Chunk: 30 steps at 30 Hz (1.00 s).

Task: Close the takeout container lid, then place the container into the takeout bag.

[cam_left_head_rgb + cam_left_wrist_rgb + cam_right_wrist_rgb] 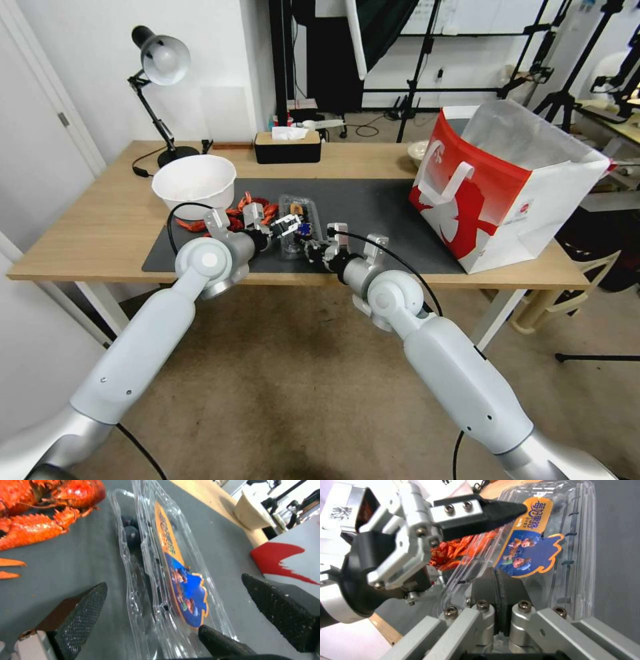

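The clear takeout container [295, 207] lies on the dark mat, with dark berries [130, 535] visible inside. Its lid [173, 562], carrying an orange and blue sticker [530, 552], is partway open, raised at an angle to the tray half. My left gripper [287, 227] is open, its two fingers [83, 610] spread either side of the container's near end without touching it. My right gripper [498, 576] is shut, and its joined fingertips [221, 642] rest against the lid's end. The red and white takeout bag [493, 200] stands open at the right of the table.
A red toy lobster [248, 210] lies just left of the container, beside a large white bowl [195, 183]. A tissue box [287, 147], a desk lamp [160, 60] and a small bowl [419, 150] stand along the back. Bare mat [373, 213] separates container and bag.
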Tool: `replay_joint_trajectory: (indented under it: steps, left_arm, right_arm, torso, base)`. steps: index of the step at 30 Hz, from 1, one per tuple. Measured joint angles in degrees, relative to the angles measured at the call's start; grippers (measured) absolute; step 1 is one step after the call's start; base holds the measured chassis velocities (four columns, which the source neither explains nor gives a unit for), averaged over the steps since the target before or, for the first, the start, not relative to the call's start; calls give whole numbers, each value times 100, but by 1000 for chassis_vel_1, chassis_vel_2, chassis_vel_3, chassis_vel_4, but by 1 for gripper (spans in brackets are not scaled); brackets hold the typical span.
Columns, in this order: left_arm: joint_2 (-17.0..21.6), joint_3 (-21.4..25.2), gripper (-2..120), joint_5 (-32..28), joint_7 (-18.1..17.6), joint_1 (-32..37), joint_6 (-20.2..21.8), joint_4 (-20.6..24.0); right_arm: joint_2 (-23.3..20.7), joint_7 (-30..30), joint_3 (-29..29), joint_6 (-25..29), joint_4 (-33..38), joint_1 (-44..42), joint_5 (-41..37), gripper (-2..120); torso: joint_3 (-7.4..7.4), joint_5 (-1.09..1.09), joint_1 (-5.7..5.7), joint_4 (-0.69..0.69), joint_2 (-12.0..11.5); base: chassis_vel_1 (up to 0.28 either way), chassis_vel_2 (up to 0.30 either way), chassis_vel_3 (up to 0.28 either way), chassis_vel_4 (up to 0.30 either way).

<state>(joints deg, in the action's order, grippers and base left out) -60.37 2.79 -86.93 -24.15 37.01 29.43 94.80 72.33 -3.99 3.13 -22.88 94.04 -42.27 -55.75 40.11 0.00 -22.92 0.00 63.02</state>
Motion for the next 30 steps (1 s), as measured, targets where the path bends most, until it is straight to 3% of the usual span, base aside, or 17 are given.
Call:
replay_joint_trajectory:
  steps: [7,30]
  left_arm:
    - [-53,-18,85,-140,-166,-78,85,-94]
    - [-59,3,0,-465,-260,-94,-90,-175]
  right_arm:
    - [-5,20,0,3,5,-9,-1,0]
    - [-66,80,-115,59,128,-157,0,0]
  torso:
    - [0,0,0,0,0]
    - [0,0,0,0,2]
  base:
    - [0,0,0,0]
    - [0,0,0,0]
